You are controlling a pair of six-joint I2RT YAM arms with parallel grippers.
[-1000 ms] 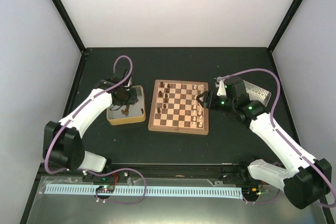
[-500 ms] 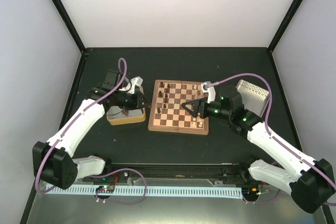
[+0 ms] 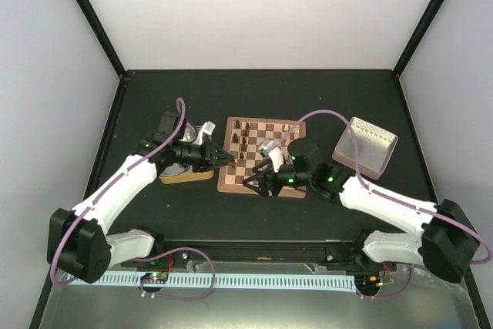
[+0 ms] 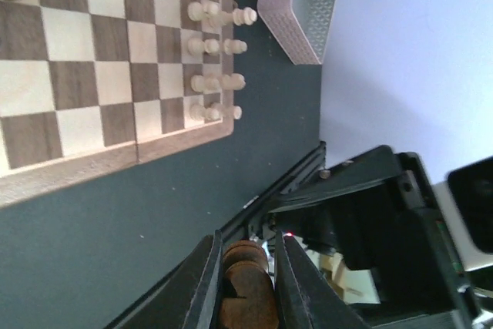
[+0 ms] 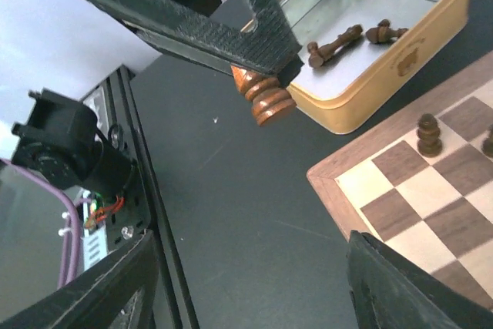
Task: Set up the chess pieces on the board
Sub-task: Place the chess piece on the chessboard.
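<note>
Between the tin (image 5: pixel 370 102) and the board (image 5: pixel 389 213), above the bare bench (image 5: pixel 231 190), the left fingers (image 4: pixel 200 290) are pinching a dark chessman (image 5: pixel 266 98) by its upper part, base hanging down and clear of everything. They are standing narrow, closed on the piece. The right fingers (image 5: pixel 100 287) are spreading wide and holding nothing, pointing at that chessman from the board's near left corner.

The step in hand appears to be bringing a dark piece from the tin to the board, possibly handing it across to the waiting right arm; which of the two is meant cannot be told. Either way, the next move is calling for the piece to stay upright and for a steady approach, since it is small.

Cream pieces (image 4: pixel 216 44) are standing in two rows along the board's right side, while two spare dark men (image 5: pixel 339 40) are lying in the tin.
</note>
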